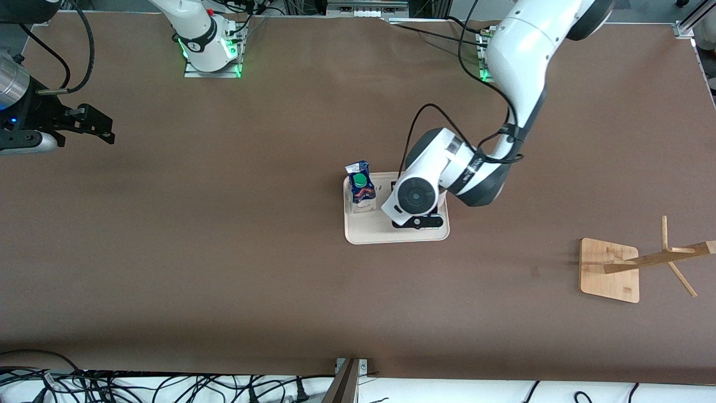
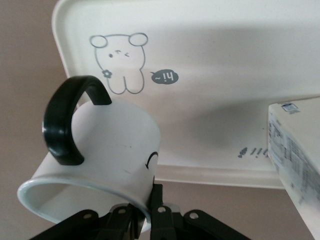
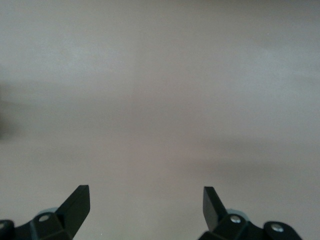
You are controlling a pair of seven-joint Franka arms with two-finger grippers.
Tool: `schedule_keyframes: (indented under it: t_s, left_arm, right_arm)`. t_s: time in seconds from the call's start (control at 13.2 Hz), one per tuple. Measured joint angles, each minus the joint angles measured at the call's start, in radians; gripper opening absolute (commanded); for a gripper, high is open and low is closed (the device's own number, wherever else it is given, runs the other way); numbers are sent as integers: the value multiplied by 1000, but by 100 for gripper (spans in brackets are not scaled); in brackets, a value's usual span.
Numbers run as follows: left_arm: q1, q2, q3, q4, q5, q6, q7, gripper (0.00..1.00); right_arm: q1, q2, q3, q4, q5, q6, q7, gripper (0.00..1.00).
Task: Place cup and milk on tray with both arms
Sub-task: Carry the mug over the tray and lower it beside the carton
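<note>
The small dark-blue and white printed milk carton with the round green screw cap [image 1: 359, 189] already stands upright on the cream rectangular tray with rounded corners and raised rim [image 1: 369, 234], in the tray corner toward the right arm's end of the tabletop and farther from the front camera; so the milk half looks done. The white mug with the black handle [image 2: 95, 155] is not set down yet, as far as I can judge: the left gripper [image 2: 150, 212] pinches its wall at the rim, one finger inside and one outside, and holds it over the tray. In the front view the left arm's wrist covers the mug, so whether its base touches the tray cannot be told. In the left wrist view the mug lies tilted, its long axis running from the rim at the gripper out toward the tray floor, mouth pointing back at the gripper, handle turned up toward the camera on the side away from the carton, over the bunny drawing [image 2: 119, 62]. Left to do, likely: lower, release, retreat. The right gripper [image 1: 92, 126] waits over bare brown tabletop [image 1: 224, 252] at the right arm's end, well apart from the tray, fingers spread and holding nothing. A bamboo stand [image 1: 609, 270] sits toward the left arm's end, nearer the front camera than the tray.
</note>
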Motion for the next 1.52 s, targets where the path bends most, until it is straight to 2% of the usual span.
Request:
schedule_keyframes:
  t_s: [0.3, 0.38, 0.46, 1.22, 1.52]
  left_arm:
    - [-9, 32, 11, 12, 0, 6, -17, 0]
    - [-8, 32, 12, 12, 0, 6, -17, 47]
    - [-8, 32, 12, 12, 0, 5, -17, 99]
    - [-3, 38, 19, 32, 3, 8, -17, 100]
    - [52, -33, 19, 65, 8, -33, 8, 100]
  right_arm:
    - [0, 0, 0, 0, 0, 0, 0, 100]
    - [0, 0, 0, 0, 0, 0, 0, 100]
    - [0, 0, 0, 0, 0, 0, 0, 100]
    - [0, 0, -1, 0, 0, 0, 0, 100]
    - [0, 0, -1, 0, 0, 0, 0, 100]
